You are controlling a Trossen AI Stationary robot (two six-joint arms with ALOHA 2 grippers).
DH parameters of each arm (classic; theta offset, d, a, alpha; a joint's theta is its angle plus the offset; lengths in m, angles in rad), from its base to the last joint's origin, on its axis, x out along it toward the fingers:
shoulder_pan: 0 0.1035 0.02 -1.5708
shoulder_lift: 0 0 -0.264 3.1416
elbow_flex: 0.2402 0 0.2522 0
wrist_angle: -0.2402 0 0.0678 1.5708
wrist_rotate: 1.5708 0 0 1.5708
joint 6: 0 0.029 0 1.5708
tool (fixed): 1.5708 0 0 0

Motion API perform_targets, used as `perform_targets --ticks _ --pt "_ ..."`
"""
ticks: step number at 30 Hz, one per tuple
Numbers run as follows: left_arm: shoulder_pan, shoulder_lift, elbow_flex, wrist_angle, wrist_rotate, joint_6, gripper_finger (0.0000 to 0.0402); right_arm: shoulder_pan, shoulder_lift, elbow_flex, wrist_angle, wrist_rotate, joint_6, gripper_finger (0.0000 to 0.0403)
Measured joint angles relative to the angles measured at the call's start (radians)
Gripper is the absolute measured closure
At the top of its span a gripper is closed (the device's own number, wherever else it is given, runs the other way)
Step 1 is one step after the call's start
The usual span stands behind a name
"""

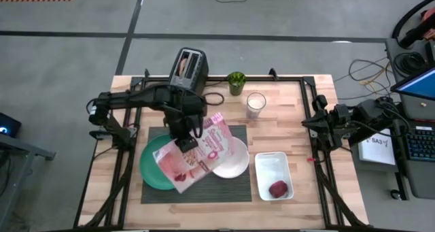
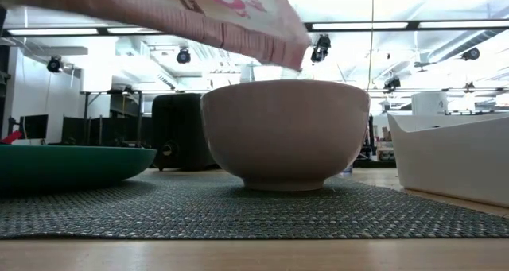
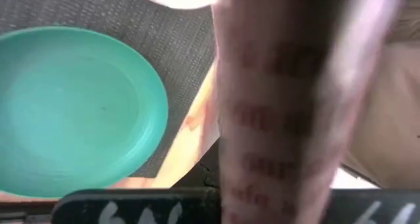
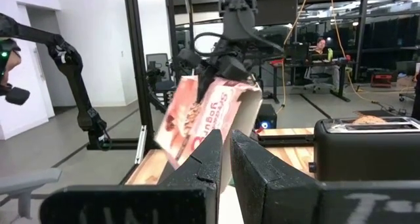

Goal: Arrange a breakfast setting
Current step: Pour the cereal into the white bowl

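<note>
The pink cereal box (image 3: 289,106) is blurred, hiding part of the bowl.

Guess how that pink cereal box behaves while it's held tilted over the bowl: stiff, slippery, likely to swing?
The pink cereal box looks like thin card, so probably light and fairly stiff, though a squeeze could dent it. The left tool grips it near the middle of one long side while it hangs tilted over the white bowl, so it may pivot or slip. Loose contents could shift its balance.
</note>
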Motion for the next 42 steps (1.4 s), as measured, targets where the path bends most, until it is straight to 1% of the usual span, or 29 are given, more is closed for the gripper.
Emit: perform_targets --ticks 2,3,6,9,13,16,19,23,24,26,27,29,30,33,34,37,38,40,42 --pt "-0.005 -0.005 0.0 -0.002 -0.018 -0.051 0.0402 0.0 0.0 0.0 0.001 0.0 0.002 0.038" --pt "-0.005 -0.006 -0.004 -0.006 0.0 -0.059 0.0402 0.0 0.0 0.0 0.0 0.0 0.002 0.038" --pt "-0.002 -0.004 -0.016 -0.001 0.102 -0.05 0.0402 0.0 0.0 0.0 0.0 0.0 0.0 0.038" --pt "0.004 -0.012 -0.015 -0.006 0.111 -0.105 0.0402 0.0 0.0 0.0 0.0 0.0 0.002 0.038" --pt "0.016 -0.007 -0.016 0.0 0.198 -0.112 0.0402 0.0 0.0 0.0 0.001 0.0 0.0 0.038" --pt "0.025 -0.009 -0.017 -0.006 0.181 -0.144 0.0402 0.0 0.0 0.0 0.001 0.0 0.002 0.038" --pt "0.031 -0.002 -0.017 -0.003 0.226 -0.124 0.0402 0.0 0.0 0.0 0.001 0.0 0.0 0.038" --pt "0.04 -0.006 -0.017 -0.005 0.199 -0.159 0.0402 0.0 0.0 0.0 -0.004 0.0 0.002 0.038" --pt "0.041 0.002 -0.017 -0.004 0.218 -0.164 0.0402 0.0 0.0 0.0 -0.006 0.0 0.002 0.038" --pt "0.043 0.013 -0.017 -0.002 0.299 -0.131 0.0402 0.0 0.0 0.0 -0.007 0.0 0.0 0.038" --pt "0.043 0.013 -0.018 0.004 0.304 -0.117 0.0402 0.0 0.0 0.0 -0.008 0.0 -0.001 0.038" --pt "0.044 0.004 -0.018 -0.006 0.247 -0.126 0.0402 0.0 -0.002 0.0 -0.007 0.0 0.002 0.038" --pt "0.046 0.004 -0.018 -0.009 0.236 -0.129 0.0402 0.0 -0.002 0.0 -0.008 0.0 0.002 0.038" --pt "0.05 0.012 -0.024 0.0 0.307 -0.107 0.0402 0.0 -0.002 0.0 -0.007 0.0 0.001 0.038" --pt "0.052 0.013 -0.024 0.001 0.307 -0.108 0.0402 0.0 -0.002 0.0 -0.007 0.0 0.001 0.038" --pt "0.055 0.002 -0.023 -0.004 0.248 -0.124 0.0402 0.0 -0.002 0.0 -0.007 0.0 0.002 0.038" --pt "0.057 0.002 -0.025 -0.004 0.26 -0.121 0.0402 0.0 -0.002 0.0 -0.007 0.0 0.002 0.038" --pt "0.059 0.006 -0.028 -0.001 0.317 -0.11 0.0402 0.0 -0.002 0.0 -0.007 0.0 0.001 0.038" --pt "0.067 0.003 -0.022 -0.003 0.307 -0.111 0.0402 0.0 -0.002 0.0 -0.007 0.0 0.002 0.038"
